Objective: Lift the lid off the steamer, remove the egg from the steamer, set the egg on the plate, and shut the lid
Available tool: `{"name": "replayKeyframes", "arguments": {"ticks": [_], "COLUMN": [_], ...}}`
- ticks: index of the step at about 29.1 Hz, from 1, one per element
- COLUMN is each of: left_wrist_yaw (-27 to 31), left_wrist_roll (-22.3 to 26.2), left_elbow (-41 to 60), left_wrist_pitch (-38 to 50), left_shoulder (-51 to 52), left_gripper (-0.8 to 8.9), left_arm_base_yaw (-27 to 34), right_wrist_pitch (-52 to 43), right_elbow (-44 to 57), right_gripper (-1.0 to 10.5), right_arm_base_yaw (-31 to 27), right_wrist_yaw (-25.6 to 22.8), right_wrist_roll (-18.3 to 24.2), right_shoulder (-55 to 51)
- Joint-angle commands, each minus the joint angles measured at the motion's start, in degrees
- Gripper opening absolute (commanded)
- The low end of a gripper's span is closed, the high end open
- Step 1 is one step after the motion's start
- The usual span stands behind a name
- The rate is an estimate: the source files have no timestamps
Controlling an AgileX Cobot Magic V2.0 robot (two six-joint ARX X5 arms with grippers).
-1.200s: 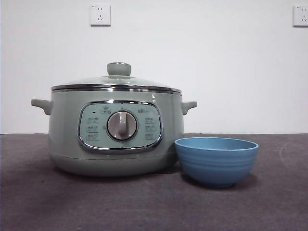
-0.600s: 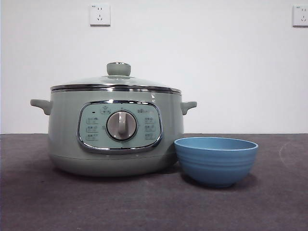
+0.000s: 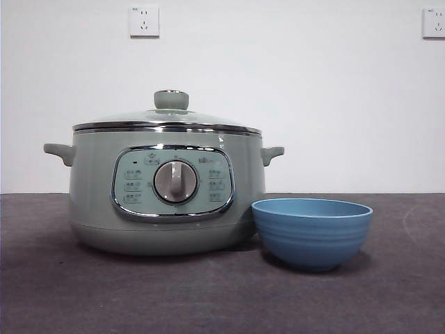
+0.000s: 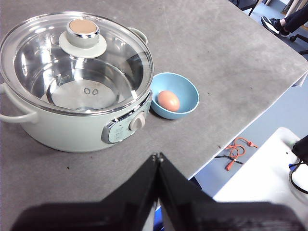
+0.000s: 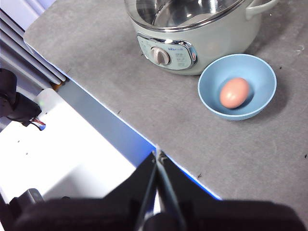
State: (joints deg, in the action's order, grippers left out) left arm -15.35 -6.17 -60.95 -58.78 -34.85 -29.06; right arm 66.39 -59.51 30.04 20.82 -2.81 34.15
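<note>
Jaws are seen pressed together on both arms: the left gripper [image 4: 158, 156] is clenched on nothing, held high and back from the table's near edge, and the right gripper [image 5: 157, 155] is likewise closed and empty, poised over that edge and well apart from the things. Outward from them, the plate [image 5: 237, 86] — a small blue bowl — is found on the grey table [image 5: 144, 96], just beside the steamer [image 5: 192, 43], and the egg [image 5: 234, 93] is seen lying inside it, a little off centre. The lid [image 4: 77, 60] is seated on the steamer's rim, its knob [image 4: 83, 30] upright; through the glass only a bare metal interior is visible. In the front view the lid [image 3: 167, 120] appears level on the steamer [image 3: 167, 188], with the plate [image 3: 312, 233] close by its base. The task is judged to be all but finished, so little is left to go wrong — yet a few risks can be named. If either arm were brought down again, the plate could be nudged, being light and near the table's front, and the egg could be rolled out over its low wall. Whether the lid is fully settled all round cannot be confirmed from these views; if it were perched on one side, it could slip when the table is jarred. A cable [image 4: 236, 151] is seen on the floor below, clear of the work.
</note>
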Motion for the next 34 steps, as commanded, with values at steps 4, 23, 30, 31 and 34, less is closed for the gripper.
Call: {"name": "replayKeyframes", "arguments": {"ticks": [4,23,30,31,34], "left_wrist_yaw": [3.45,13.77,13.86,14.05,15.23], "left_wrist_roll": [2.91,15.21,12.50,12.02,11.26], "left_elbow": [0.46,26.88,45.20,47.63,52.52], "left_wrist_pitch": [1.53,47.23,50.88,51.23,51.47], "left_shoulder": [0.07,18.16,28.48,29.99,33.64], "left_gripper": [-0.04,-0.04,-0.04,-0.04,-0.04], "left_arm_base_yaw": [-0.20,27.04,29.09,29.22,29.22], "right_wrist_pitch": [-0.28,-0.31,-0.28,-0.31,-0.28], "right_elbow": [0.37,0.35,0.35,0.37,0.35], "right_gripper": [0.0,0.0,0.0,0.0,0.0], "right_arm_base_yaw": [0.11,0.11,0.11,0.11,0.11], "right_wrist_yaw": [-0.13,-0.13,-0.13,-0.13,-0.13], "right_wrist_roll": [-0.33,-0.33,-0.33,-0.33,-0.33], "right_shoulder": [-0.13,-0.13,-0.13,-0.13,-0.13]}}
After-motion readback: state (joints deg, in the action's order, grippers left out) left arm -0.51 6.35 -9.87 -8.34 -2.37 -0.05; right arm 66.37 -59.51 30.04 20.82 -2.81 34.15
